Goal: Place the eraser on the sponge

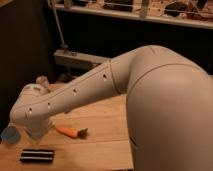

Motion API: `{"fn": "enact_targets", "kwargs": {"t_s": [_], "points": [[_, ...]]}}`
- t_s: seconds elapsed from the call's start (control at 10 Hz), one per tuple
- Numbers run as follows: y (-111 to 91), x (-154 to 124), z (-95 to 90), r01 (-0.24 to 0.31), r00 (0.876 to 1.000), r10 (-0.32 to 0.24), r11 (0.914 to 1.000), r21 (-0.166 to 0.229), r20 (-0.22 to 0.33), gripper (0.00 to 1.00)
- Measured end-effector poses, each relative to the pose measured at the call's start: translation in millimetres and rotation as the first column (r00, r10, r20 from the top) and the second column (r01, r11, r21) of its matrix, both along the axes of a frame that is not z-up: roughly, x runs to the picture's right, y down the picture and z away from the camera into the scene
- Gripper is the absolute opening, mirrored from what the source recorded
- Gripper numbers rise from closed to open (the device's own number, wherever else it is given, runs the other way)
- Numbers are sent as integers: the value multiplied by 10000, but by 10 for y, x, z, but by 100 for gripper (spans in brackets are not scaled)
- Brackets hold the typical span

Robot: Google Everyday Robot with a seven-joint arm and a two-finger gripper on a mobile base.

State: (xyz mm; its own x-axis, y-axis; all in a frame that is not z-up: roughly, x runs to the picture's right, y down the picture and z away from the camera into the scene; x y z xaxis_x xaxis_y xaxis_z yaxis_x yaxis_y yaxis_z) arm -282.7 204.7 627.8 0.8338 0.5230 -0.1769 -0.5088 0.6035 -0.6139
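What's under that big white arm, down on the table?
An orange carrot, a black striped eraser and a light-blue cup show. The claw hangs at the arm's low end, between cup and carrot. The arm covers the table behind it; no sponge is visible.

An orange carrot with a dark leafy end lies on the light wooden counter. Left of the carrot, at the counter's edge, stands a light-blue cup. Far behind the carrot, higher up, a shelf carries dark things I cannot make out.
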Motion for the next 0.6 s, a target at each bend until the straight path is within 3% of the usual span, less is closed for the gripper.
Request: {"fn": "enact_targets", "kwargs": {"t_s": [0.2,0.3,0.4,0.6], "points": [[120,-184,29,284,9960,-302,9993,226,838,65],[241,-386,20,624,9827,-676,9974,350,1726,65],[316,-491,6,852,9715,-919,9956,400,2185,65],[594,-753,-52,1571,9313,-1613,9868,394,3266,65]]}}
